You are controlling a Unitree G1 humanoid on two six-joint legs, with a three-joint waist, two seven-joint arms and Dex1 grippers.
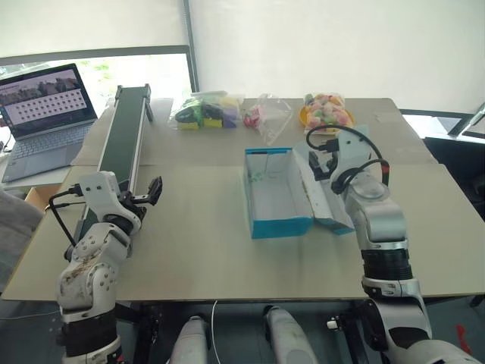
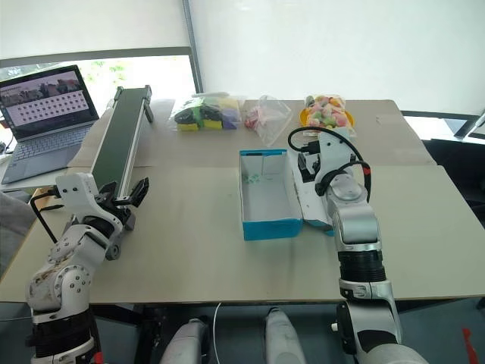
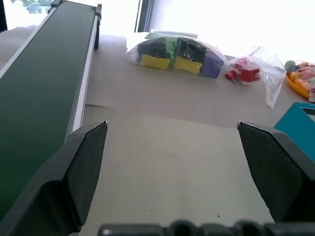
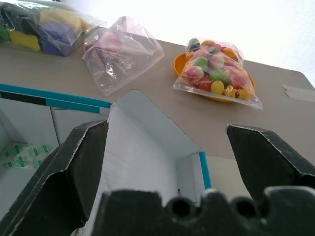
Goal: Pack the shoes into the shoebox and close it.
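Head view: the open blue shoebox (image 1: 276, 193) sits at the desk (image 1: 204, 250) centre, lid (image 1: 326, 193) flapped toward 3 o'clock; the right hand (image 1: 322, 161) hovers over the lid, released. Left wrist view: left hand (image 3: 172, 167) released, empty, conveyor belt (image 3: 39, 93) at 9 o'clock. Right wrist view: snack bags (image 4: 216, 71) at 12 o'clock.
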